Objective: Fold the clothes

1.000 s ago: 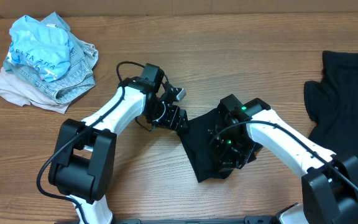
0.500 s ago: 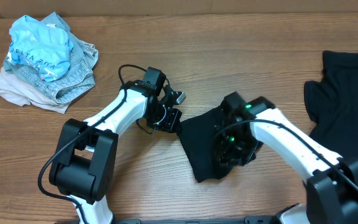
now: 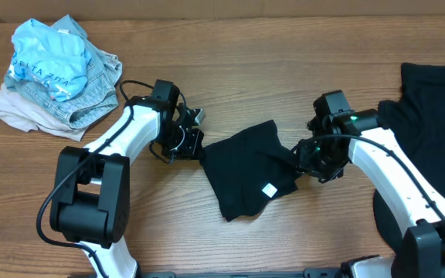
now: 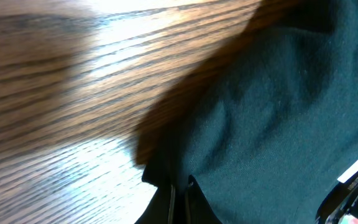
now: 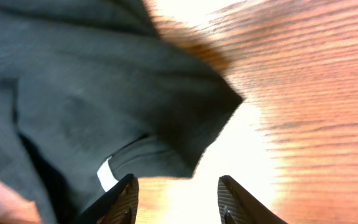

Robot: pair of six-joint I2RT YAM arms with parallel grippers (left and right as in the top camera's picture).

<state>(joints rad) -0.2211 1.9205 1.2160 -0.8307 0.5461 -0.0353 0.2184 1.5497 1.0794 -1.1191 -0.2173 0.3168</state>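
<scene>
Since one second ago, the black T-shirt (image 3: 246,158) has shifted to the left on the counter (image 3: 284,77) and it lies wider now, not bunched under the right arm as before. Its white label (image 3: 269,189) shows now on the lower right part, facing up. The shirt is in the middle of the counter, between the two arms, as a crumpled, roughly four-sided shape.

The left tool (image 3: 195,144) has also moved left and sits at the left corner of the shirt. Its fingers are pressed together, and in the left wrist view the dark cloth gathers into them, so it seems to pinch the edge of the shirt, though this view is blurred.

The right tool (image 5: 179,196) has drawn back to the right side of the shirt. Its fingers (image 5: 124,199) stand spread, with only bare wood between them; a corner of the cloth lies just in front of them, apart from both.

A second black T-shirt (image 3: 427,108) lies at the right edge of the counter, partly under the right arm. A pile of light clothes (image 3: 52,73), blue, denim and beige, rests at the far left corner, well apart from the arms.
</scene>
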